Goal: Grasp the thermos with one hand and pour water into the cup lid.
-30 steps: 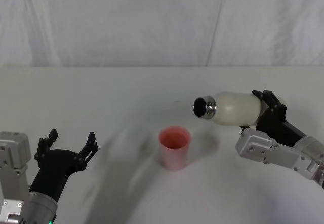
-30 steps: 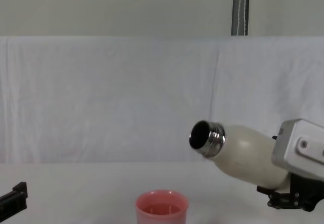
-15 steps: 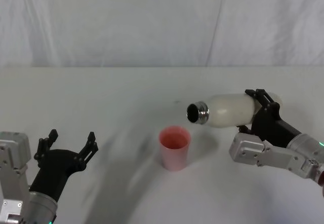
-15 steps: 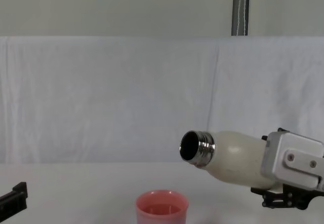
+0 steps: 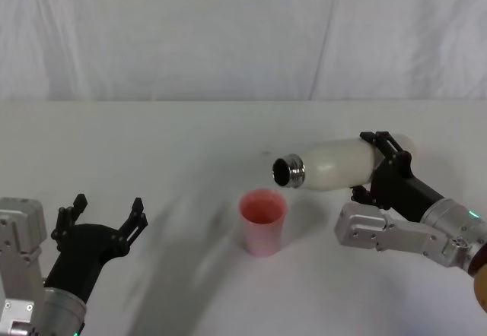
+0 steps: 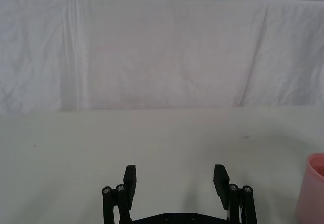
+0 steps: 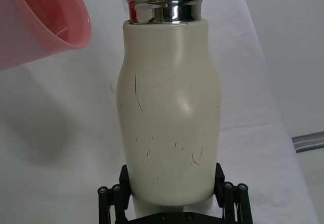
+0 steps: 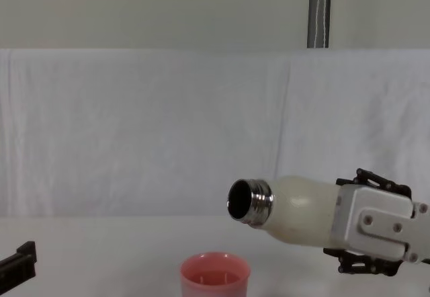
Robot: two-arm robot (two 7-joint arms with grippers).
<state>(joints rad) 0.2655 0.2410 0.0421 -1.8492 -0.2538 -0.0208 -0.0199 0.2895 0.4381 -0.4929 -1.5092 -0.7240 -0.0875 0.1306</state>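
White cloth drapes the wall behind the work area, and the same pale covering spreads over the table [image 5: 152, 138]. Both arms rest over the near half of this surface.

Right arm: the right gripper [image 5: 378, 170] is clamped on the lower body of the thermos [image 5: 335, 165], one finger on each flank, as the right wrist view confirms. The thermos is held clear of the table and lies nearly horizontal. Its long axis runs from the gripper toward the robot's left, with the open steel neck [image 8: 250, 202] leading and tipped slightly downward.

Cup lid [image 5: 263, 220]: it stands upright on the table, near the centre, lower than the neck and slightly to its left. In the chest view the mouth of the neck sits above the right portion of the rim, not yet squarely over the opening. No stream of water is visible between neck and cup lid.

Judgement: the pour depends on this offset. The neck needs a little more travel leftward along the bottle's own axis, or further downward rotation, so that water falls inside the rim.

Left arm: the left gripper [image 5: 104, 218] is parked at the near left, fingers spread, holding nothing, well apart from the cup lid.
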